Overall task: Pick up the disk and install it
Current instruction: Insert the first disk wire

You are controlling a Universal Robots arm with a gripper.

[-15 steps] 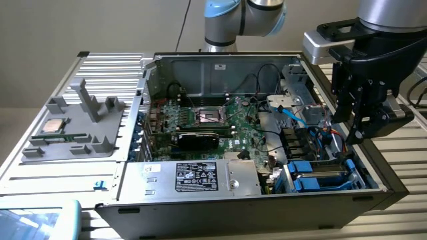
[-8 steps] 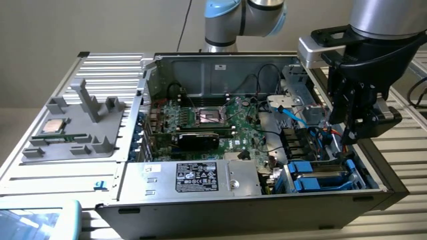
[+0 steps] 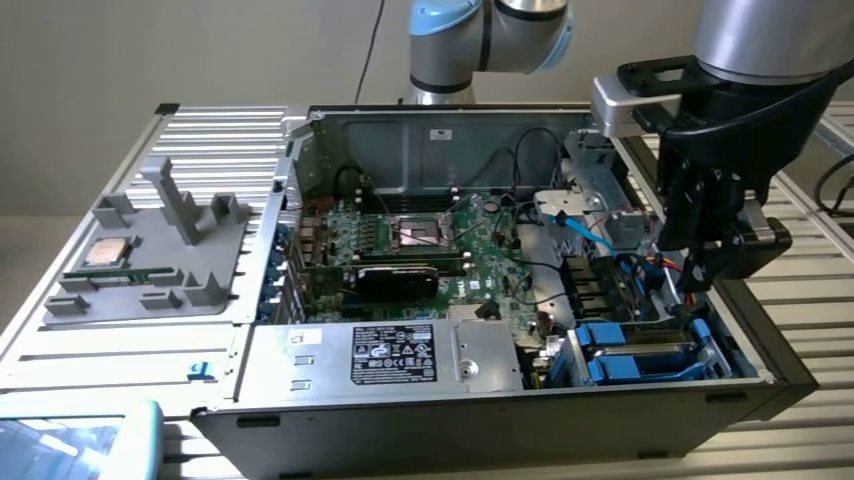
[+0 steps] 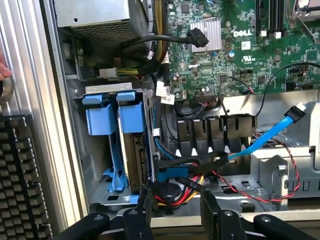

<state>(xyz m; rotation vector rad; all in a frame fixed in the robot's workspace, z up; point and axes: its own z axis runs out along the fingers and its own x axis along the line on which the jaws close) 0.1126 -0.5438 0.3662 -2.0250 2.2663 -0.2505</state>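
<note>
The disk [image 4: 136, 159] stands on edge in the drive cage at the case's corner, held in a blue plastic carrier [image 4: 132, 114], with a second blue carrier [image 4: 101, 120] beside it. In the exterior view the disk [image 3: 657, 341] lies low at the exterior view's right, inside the open computer case [image 3: 400, 420]. My gripper [image 3: 694, 282] hangs just above that cage. In the wrist view the gripper [image 4: 177, 217] is open, its two black fingers [image 4: 141, 212] set apart beside the cage, over a bundle of cables. Nothing is between them.
A silver power-supply box [image 3: 400, 355] fills the case's front, with the motherboard [image 3: 427, 235] behind it. A blue data cable [image 4: 270, 134] and red-black wires [image 4: 250, 187] run close to the cage. A grey tray [image 3: 134, 290] holding a CPU chip [image 3: 107, 252] sits at the exterior view's left. Fingertips show at the wrist view's left edge.
</note>
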